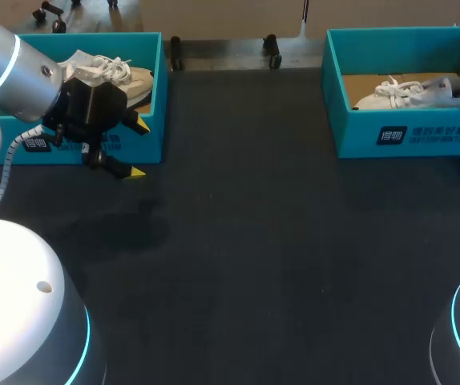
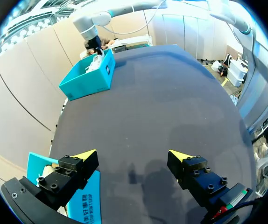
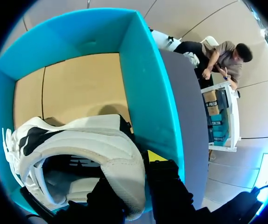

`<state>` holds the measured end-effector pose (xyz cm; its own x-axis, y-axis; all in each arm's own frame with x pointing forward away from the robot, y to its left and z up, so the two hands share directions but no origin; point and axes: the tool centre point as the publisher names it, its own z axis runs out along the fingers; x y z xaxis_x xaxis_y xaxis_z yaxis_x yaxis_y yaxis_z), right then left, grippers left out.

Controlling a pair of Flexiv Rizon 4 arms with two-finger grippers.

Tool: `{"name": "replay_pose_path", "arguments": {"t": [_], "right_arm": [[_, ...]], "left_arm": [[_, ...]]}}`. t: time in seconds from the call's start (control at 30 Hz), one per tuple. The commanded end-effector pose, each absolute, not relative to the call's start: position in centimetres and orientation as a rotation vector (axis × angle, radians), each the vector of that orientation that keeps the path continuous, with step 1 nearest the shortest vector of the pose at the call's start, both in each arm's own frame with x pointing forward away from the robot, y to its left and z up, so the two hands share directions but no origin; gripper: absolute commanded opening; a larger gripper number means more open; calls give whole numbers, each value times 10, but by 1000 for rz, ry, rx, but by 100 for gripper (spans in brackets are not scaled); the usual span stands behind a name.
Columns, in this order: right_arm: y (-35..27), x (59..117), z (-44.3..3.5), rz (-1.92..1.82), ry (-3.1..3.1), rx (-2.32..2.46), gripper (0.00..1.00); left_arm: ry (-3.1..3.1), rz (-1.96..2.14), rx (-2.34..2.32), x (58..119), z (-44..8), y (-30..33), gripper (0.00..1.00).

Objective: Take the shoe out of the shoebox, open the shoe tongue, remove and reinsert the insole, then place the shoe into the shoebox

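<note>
Jaws on our left gripper (image 2: pixel 133 157) hang spread over the table (image 1: pixel 254 241) just in front of the left shoebox (image 1: pixel 155 96), one white shoe (image 1: pixel 116 72) inside, while our right gripper (image 3: pixel 134 173) has its jaws pinching the heel of the second shoe (image 3: pixel 78 135) lying in the second shoebox (image 3: pixel 148 93).

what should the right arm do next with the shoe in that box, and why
Probably let go of it. The right gripper appears to pinch the white shoe by its heel between its fingers. The shoe sits inside the teal shoebox, close against the wall, so it can likely stay there.
</note>
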<state>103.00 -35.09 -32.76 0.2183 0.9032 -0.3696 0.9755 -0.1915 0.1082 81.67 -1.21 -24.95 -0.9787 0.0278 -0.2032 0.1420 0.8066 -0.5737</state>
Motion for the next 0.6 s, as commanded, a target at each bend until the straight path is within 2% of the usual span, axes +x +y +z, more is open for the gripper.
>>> {"name": "replay_pose_path", "arguments": {"t": [0.03, 0.6], "right_arm": [[-352, 1024, -336, -312, 1752, 2169, 0], [-358, 1016, -352, -352, 1748, 2197, 0]], "left_arm": [[2808, -908, 133, 815, -249, -12, 100], [2808, -908, 133, 815, -249, -12, 100]]}}
